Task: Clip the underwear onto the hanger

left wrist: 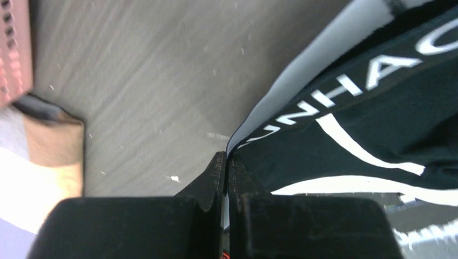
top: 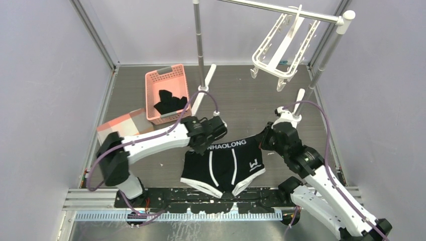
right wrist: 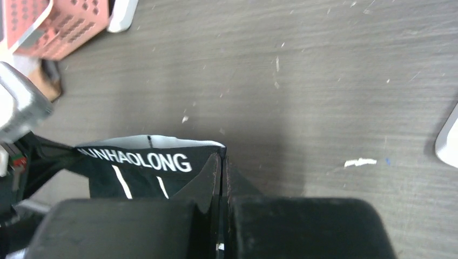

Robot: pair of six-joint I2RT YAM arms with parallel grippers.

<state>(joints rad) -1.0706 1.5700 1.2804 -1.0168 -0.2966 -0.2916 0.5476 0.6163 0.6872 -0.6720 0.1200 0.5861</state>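
White hanger dangles off the rail, well beyond both grippers. We've got the black underwear stretched between them: left gripper pinching one waistband end tight, right gripper pinching the other.

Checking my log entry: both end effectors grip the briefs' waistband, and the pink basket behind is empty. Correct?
Not empty: the top external view shows black garments in the pink basket. The left end effector and right end effector do grip the waistband of the underwear.
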